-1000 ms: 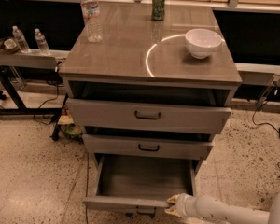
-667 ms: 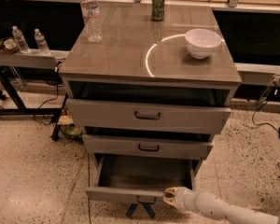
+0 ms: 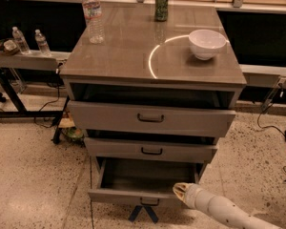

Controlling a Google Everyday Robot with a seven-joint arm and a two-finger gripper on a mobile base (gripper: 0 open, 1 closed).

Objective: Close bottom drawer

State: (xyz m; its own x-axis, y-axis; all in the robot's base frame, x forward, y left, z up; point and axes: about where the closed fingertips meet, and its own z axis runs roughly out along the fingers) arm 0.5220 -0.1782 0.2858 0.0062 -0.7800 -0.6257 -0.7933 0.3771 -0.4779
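The bottom drawer (image 3: 133, 195) is the lowest of three grey wood-grain drawers and stands partly pulled out, its plain grey box showing empty. A small dark bar handle (image 3: 149, 202) sits at the middle of its front panel. My gripper (image 3: 180, 191) is at the end of a white arm coming from the lower right. It rests against the right part of the drawer's front panel, at its top edge. The middle drawer (image 3: 151, 150) and top drawer (image 3: 150, 118) above also stand slightly out.
On the cabinet top are a white bowl (image 3: 207, 43), a clear water bottle (image 3: 92, 14) and a green can (image 3: 161, 5). A dark metal stand (image 3: 19, 109) holding small bottles (image 3: 20, 40) is at the left. Cables (image 3: 271, 109) lie on the speckled floor at the right.
The bottom drawer has slid inward, so less of its box shows. My gripper has moved with the front panel toward the cabinet.
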